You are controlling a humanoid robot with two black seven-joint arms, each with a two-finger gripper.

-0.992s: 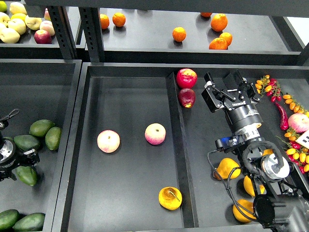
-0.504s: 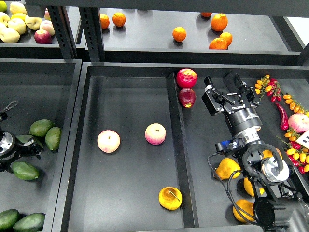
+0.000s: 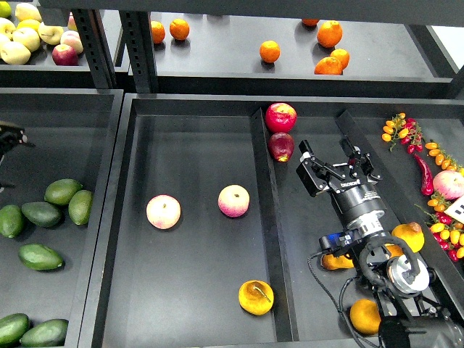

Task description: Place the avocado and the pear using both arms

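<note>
Several dark green avocados lie in the left bin, among them one (image 3: 63, 191), one (image 3: 41, 213) and one (image 3: 40, 256). A yellow-orange pear (image 3: 256, 297) with a brown stem sits at the front of the middle tray (image 3: 196, 138). More pears lie in the right bin, one (image 3: 409, 235) and one (image 3: 365, 315), beside my right arm. My right gripper (image 3: 328, 156) is open and empty, hovering over the right bin just right of a dark red apple (image 3: 280, 146). Only a small dark part of my left gripper (image 3: 9, 136) shows at the left edge, above the avocados.
Two pink-yellow apples (image 3: 163, 211) (image 3: 233, 201) lie in the middle tray. A red apple (image 3: 280, 117) sits at the divider's far end. Oranges (image 3: 269, 51) are on the back shelf. Chillies and small tomatoes (image 3: 417, 145) line the right side.
My left arm has pulled up and left, almost out of view, leaving the avocados lying in the bin. My right gripper has moved down and slightly left, staying open. Pears near my right arm have not moved.
</note>
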